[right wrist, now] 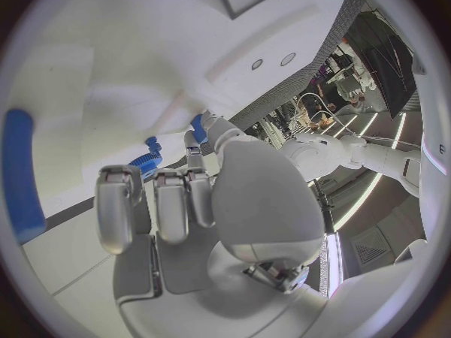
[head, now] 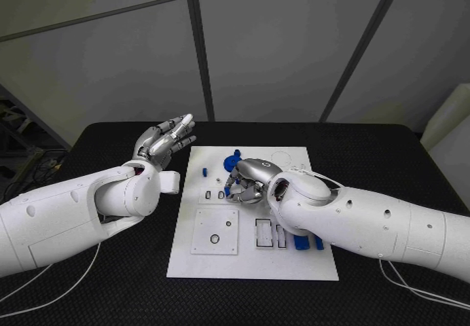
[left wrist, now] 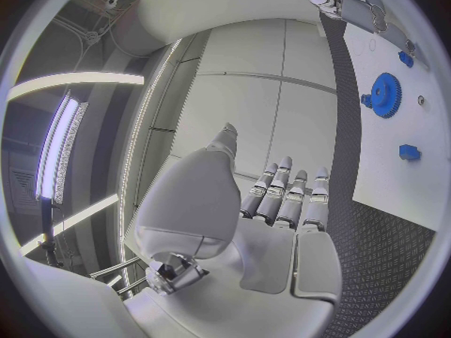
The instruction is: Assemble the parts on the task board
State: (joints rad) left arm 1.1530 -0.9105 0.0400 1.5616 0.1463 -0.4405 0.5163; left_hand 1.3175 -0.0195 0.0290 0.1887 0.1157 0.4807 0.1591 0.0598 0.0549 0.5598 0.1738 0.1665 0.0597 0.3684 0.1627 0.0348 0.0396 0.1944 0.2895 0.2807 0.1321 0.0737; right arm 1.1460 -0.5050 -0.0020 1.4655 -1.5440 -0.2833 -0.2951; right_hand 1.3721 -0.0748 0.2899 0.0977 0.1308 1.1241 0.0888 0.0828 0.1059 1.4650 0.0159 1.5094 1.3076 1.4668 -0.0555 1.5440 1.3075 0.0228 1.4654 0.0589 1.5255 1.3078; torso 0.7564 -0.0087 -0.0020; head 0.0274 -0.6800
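Note:
The white task board lies in the middle of the black table. A blue gear stands at its far part, with a small blue part to its left. My right hand hovers low over the board's middle, just this side of the gear, fingers curled down. A bit of blue shows at its thumb tip; whether it is pinched I cannot tell. My left hand is raised beside the board's far left corner, fingers straight and apart, holding nothing.
A white square plate sits on the board's near left, and dark rectangular slots lie beside it. Two blue parts lie by the slots, partly under my right forearm. A long blue part appears in the right wrist view.

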